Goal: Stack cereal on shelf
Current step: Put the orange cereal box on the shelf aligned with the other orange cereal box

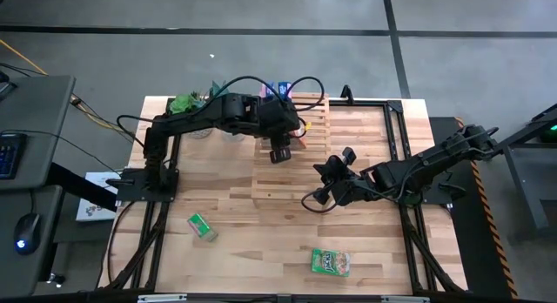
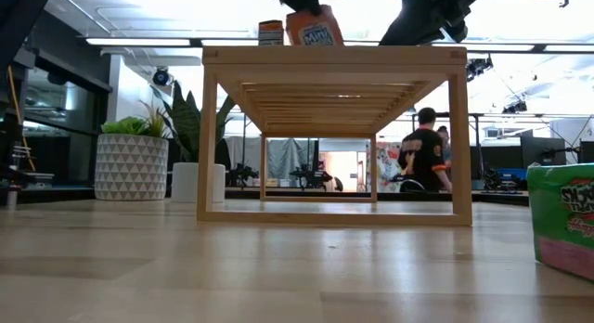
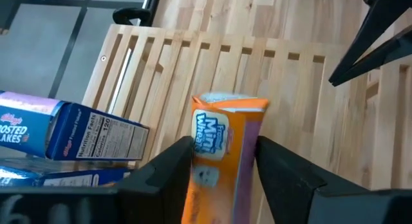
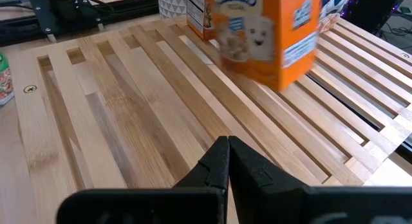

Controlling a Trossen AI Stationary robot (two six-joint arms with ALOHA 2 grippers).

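The light-wood slatted shelf stands mid-table; it also shows in the low view. My left gripper is over the shelf's top, its fingers around an orange cereal box, also seen in the low view. A second orange box stands on the slats behind it. Two blue boxes lie at the shelf's far end. Two green boxes lie on the table near the front. My right gripper is shut and empty, low over the shelf's right part. My left gripper has the orange box between its two fingers, one finger at each side of the printed face. In the low view the gripper comes from above. The box is upright; whether its lower end rests on the slats I cannot tell.
Potted plants stand at the table's far left, beside the shelf, also in the low view. Black frame rails run along the table's sides. People show in the room beyond. Bare slats lie on the shelf's near part.
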